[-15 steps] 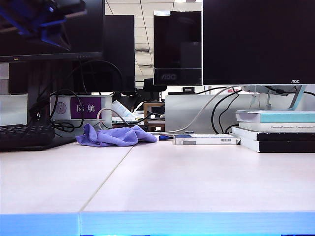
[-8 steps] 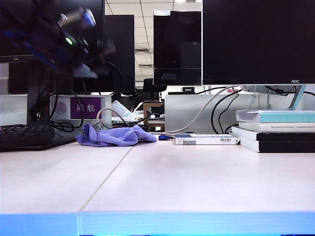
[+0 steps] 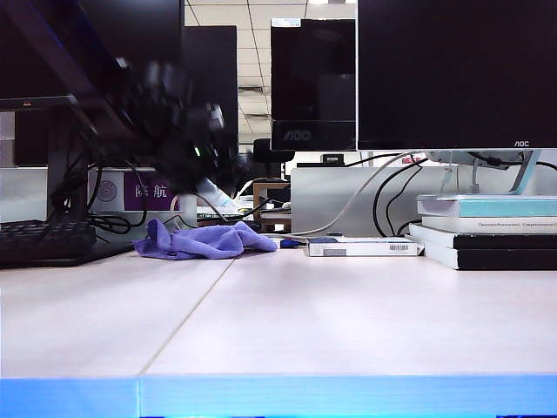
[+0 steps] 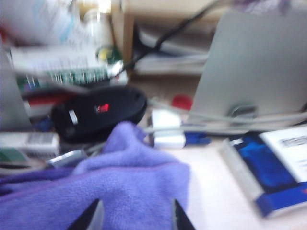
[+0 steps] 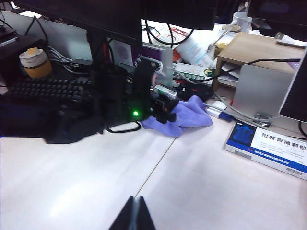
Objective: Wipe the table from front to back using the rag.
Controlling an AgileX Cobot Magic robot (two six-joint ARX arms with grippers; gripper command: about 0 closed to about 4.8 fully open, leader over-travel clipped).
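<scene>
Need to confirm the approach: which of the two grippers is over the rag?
The left gripper, jaws open just above the purple rag. The right gripper, shut, hangs over bare table.

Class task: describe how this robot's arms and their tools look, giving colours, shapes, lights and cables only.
The left arm is black and bulky, with a small green light, a black cable looping beneath it, and a silver-grey block near its tool. The left tool ends in two dark, pointed, tapering fingertips. The right tool shows only as slim black pointed tips. In the exterior view the left arm is a dark blur.
</scene>
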